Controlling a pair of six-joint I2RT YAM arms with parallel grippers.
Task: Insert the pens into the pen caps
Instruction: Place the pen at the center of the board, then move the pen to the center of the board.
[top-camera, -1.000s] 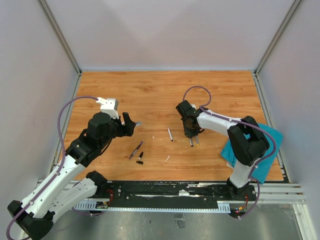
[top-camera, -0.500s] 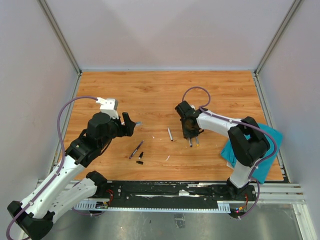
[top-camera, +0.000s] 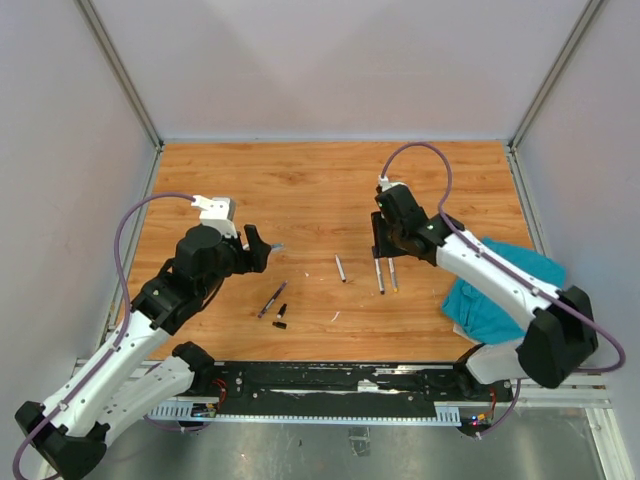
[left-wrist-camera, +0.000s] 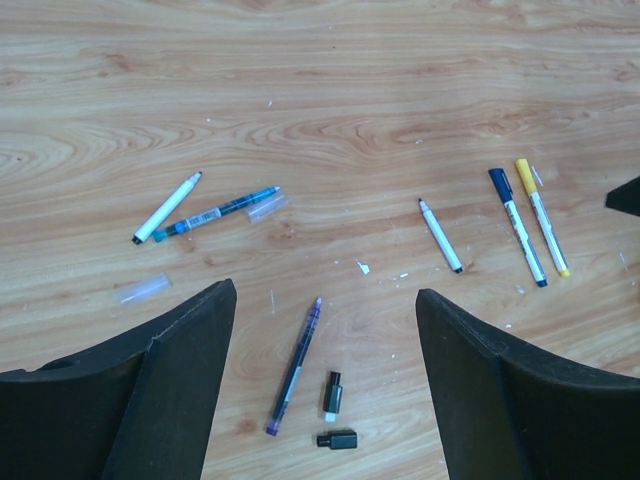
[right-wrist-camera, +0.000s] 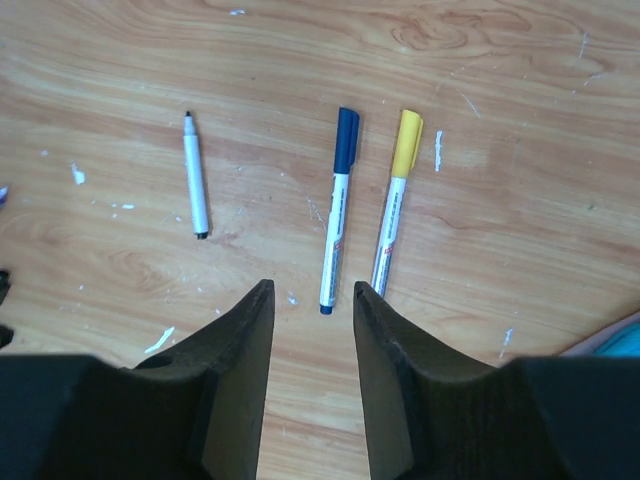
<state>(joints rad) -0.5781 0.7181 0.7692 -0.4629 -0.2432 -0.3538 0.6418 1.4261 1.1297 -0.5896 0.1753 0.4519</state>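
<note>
Low in the left wrist view, nearest the arm bases, a black cap (left-wrist-camera: 337, 438) and a second black cap (left-wrist-camera: 333, 393) lie just beside the lower end of a purple pen (left-wrist-camera: 295, 365) that looks uncapped. Over them hangs the left pincer (left-wrist-camera: 325, 292), fingers spread wide, holding nothing.

Further up, at middle right, a bare white pen (left-wrist-camera: 440, 235) lies alone. Just right of it a blue-capped pen (left-wrist-camera: 518, 227) and a yellow-capped pen (left-wrist-camera: 542, 215) lie side by side. The right pincer (right-wrist-camera: 310, 290) hovers above their near ends, fingers slightly apart and empty.

Those two look finished, so the work seems to be between pens. Next, one pincer must lift a bare pen and the other a cap, with tip and mouth lined up. Everything lies flat on the counter (top-camera: 300, 180), and the two black caps sit close enough that fingers could nudge the wrong one.

At upper left a second white pen (left-wrist-camera: 168, 207) and a teal pen (left-wrist-camera: 215, 210) wait with clear caps (left-wrist-camera: 143, 289) nearby. A teal cloth (top-camera: 500, 290) lies well apart at the right.
</note>
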